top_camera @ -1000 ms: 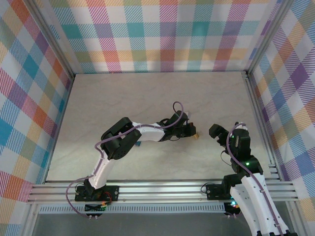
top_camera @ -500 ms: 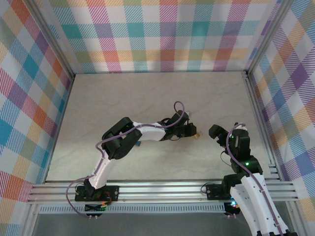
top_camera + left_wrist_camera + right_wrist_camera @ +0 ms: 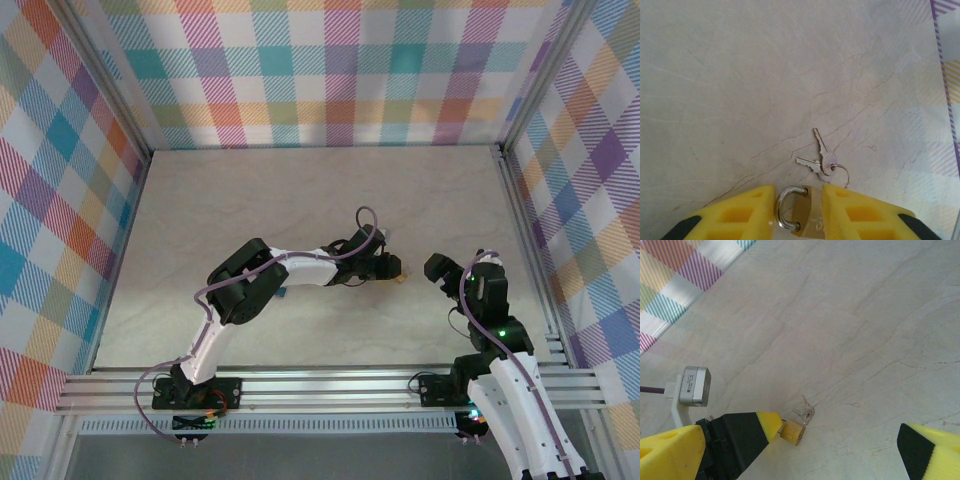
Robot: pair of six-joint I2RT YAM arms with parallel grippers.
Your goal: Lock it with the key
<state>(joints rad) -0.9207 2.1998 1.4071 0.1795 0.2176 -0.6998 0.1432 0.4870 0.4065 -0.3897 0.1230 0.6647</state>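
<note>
Lock (image 3: 809, 216): brass body, silver shackle. It sits right of table centre, between the two yellow fingers of the left gripper (image 3: 799, 192).

Keys (image 3: 820, 163): two silver keys on one ring, flat on the table (image 3: 300, 200), just beyond the lock and apart from it.

Change since a second ago:
- In the top view the left gripper's tip has hardly moved.
- The purple cable loop over the wrist has shifted a little.
- The lock is in the same spot.
- The right arm has not moved.

Left arm: runs up from its base to a folded elbow. The forearm lies low across the table to the right, with the wrist over the lock.

Left jaws: partly apart. The right finger (image 3: 860, 215) appears to touch the lock body. The left finger (image 3: 740, 215) stands just beside the shackle. Cannot tell whether they are pinching the lock.

Right arm: reaches in aslant from the bottom right corner of the top view. The right gripper (image 3: 440, 270) faces left toward the lock, near it but not touching. Its jaws are spread wide and hold nothing. In the right wrist view, lock and keys lie ahead between its fingers.
</note>
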